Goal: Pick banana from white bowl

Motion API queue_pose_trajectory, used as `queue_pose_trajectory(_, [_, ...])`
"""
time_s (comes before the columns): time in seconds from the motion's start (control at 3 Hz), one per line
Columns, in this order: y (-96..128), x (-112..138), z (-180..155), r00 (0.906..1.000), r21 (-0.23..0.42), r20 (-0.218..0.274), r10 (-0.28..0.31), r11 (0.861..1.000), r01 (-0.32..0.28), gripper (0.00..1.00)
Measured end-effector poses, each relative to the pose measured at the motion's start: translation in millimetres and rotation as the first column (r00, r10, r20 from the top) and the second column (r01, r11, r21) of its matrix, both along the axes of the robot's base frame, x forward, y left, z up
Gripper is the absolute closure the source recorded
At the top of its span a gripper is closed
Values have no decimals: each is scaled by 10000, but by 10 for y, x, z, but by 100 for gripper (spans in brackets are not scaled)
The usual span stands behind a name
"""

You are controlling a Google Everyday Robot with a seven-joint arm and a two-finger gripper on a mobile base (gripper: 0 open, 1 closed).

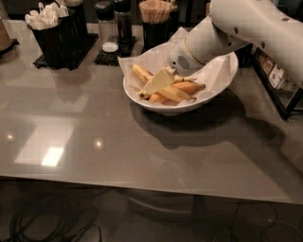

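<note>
The white bowl (222, 78), wide and lined with crumpled white paper, stands on the grey table at centre right. Three bananas lie in it. The long pale banana (141, 74) runs from the bowl's left rim down to the right and passes under my gripper. A plump orange-toned banana (189, 87) lies to the right, and a smaller one (159, 99) sits at the front. My gripper (157, 82) reaches in from the upper right on the white arm and is down on the long banana's middle, hiding that part.
Behind the bowl stand a black caddy of white cutlery (49, 28), a shaker and grinder (108, 26) on a black mat, and a cup of wooden sticks (155, 14). A black rack (279, 85) stands at the right edge. The table's front edge runs near the bottom.
</note>
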State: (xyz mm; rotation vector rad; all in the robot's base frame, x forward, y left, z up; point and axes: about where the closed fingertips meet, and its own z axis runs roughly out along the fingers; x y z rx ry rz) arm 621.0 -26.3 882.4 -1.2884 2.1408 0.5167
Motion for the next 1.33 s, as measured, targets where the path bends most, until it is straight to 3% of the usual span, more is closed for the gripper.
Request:
queue_pose_trajectory(0.67, [-265, 33, 115, 9991, -453, 288, -302, 9985, 315, 42])
queue_pose_trajectory(1.0, [-268, 33, 115, 9991, -453, 288, -306, 9985, 319, 43])
queue_pose_trajectory(1.33, [-251, -16, -11, 9993, -216, -66, -378, 9991, 377, 43])
